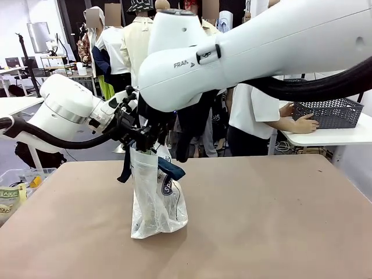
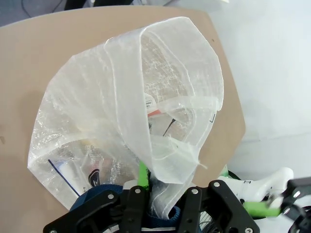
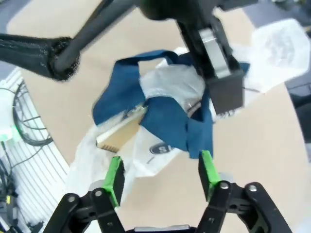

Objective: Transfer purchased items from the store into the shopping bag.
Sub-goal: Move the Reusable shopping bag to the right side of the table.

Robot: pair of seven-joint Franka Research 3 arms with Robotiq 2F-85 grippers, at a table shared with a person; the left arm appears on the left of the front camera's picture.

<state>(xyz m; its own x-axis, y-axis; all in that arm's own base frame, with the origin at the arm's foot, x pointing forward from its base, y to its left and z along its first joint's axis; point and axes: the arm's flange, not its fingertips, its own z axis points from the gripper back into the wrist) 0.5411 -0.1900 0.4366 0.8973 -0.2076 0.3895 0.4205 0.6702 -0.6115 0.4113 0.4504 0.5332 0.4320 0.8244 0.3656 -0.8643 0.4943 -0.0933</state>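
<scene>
With our left gripper clamped on the shopping bag and right gripper spread, a slip would collapse it

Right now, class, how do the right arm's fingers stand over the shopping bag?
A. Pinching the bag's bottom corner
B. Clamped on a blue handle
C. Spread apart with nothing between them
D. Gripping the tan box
C: in the right wrist view the green-padded fingers of the right gripper stand apart, with a bare gap above the shopping bag.
</scene>
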